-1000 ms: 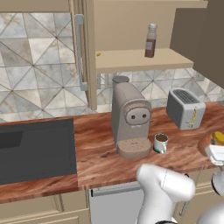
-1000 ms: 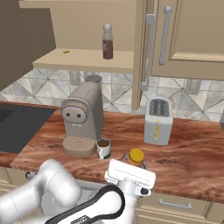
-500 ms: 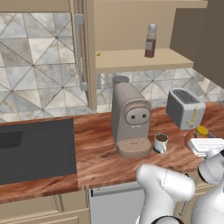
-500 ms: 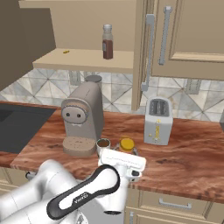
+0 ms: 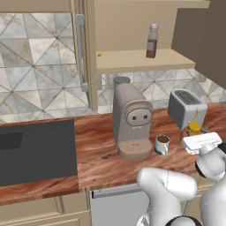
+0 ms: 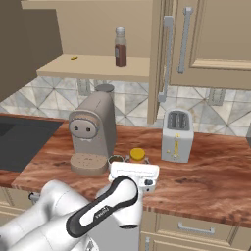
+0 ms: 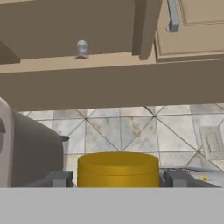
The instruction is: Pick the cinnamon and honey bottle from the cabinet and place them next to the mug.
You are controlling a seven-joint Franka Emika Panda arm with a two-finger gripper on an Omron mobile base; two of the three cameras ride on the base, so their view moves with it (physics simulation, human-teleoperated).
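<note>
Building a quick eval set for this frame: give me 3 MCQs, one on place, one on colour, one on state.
1. Where does the cinnamon stand?
A. on the cabinet shelf
B. on the counter
C. on the toaster

2. What colour is the honey bottle's lid?
A. red
B. yellow
C. white

3. How is the honey bottle right now?
A. lying on the shelf
B. tipped over on the counter
C. upright between the gripper's fingers

Answers:
1 A: the cinnamon stands on the shelf of the cabinet.
2 B: the honey bottle shows a yellow lid.
3 C: it sits upright between the fingers of the gripper, beside the mug.
</note>
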